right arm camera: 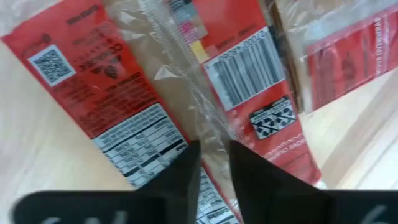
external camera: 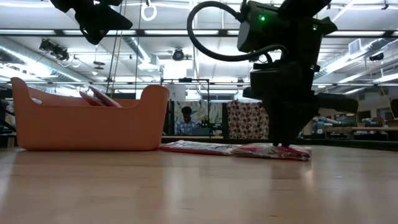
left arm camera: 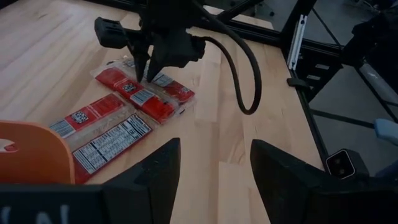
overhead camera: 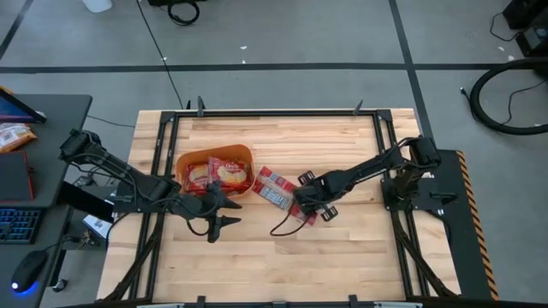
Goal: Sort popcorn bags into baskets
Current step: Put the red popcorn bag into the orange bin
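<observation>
Picking a packet cleanly off the desk (overhead camera: 342,257) looks like the step in hand. The right gripper (overhead camera: 306,204) stands tip-down on the loose popcorn bags (overhead camera: 276,188), which lie flat just at three o'clock of the orange basket (overhead camera: 190,161). Its fingers (right arm camera: 186,174) stand close together with a fold of clear wrapper between them, though whether they truly pinch it cannot be told. To do this well, they should close on the crinkled seam of a single packet, since the packets overlap and a neighbour could drag along. The lift should go straight up before swinging toward nine o'clock, clear of the basket's rim.

The left gripper (overhead camera: 216,224) waits at about six o'clock of the basket, above the desk, its fingers (left arm camera: 155,180) spread and holding nothing.

The high view shows two packets already lying inside the basket. The low view shows the loose packets lying flat on the desk, and the right gripper's tip down at their level; packet edges poke above the basket's rim. The left wrist view separates the pile into several overlapping packets. The right wrist view alone shows the wrapper seam running between the fingertips.
</observation>
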